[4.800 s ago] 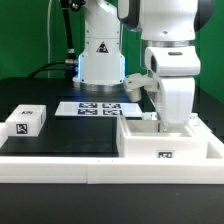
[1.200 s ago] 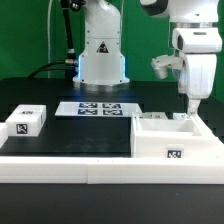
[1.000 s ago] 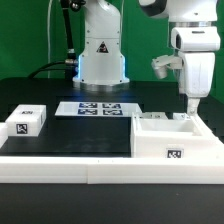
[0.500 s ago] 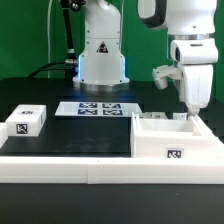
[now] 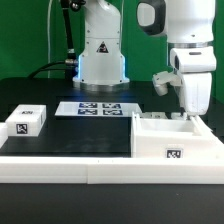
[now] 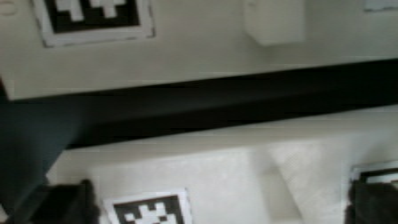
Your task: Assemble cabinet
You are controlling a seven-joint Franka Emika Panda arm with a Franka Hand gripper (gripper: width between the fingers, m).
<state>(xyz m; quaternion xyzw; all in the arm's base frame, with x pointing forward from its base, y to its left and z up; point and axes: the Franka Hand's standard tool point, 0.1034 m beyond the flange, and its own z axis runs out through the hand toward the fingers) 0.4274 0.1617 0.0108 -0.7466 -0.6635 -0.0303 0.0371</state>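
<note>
Along the near edge of the tabletop runs a low white rail. Against it, at the near corner on the exterior view's right, sits the cabinet, an open-topped white box with a square marker on its near wall. Toward the near corner on the exterior view's left lies a small white block bearing two tags, well apart from the cabinet. Farther back, mid-table, lies the marker board, and beyond it, at the far edge, stands the arm's base.

The gripper is down behind the cabinet's far wall. In the wrist view its fingers stand apart with a white tagged part between them, and tagged white surfaces lie below.

The step in hand looks like taking hold of the white tagged part behind the cabinet. It would go best with a straight descent and one finger on each side of the part's ridge. The jaws should close only once the pads are well down and square to the plastic. A shallow or skewed pinch could let the smooth part twist or slide.
</note>
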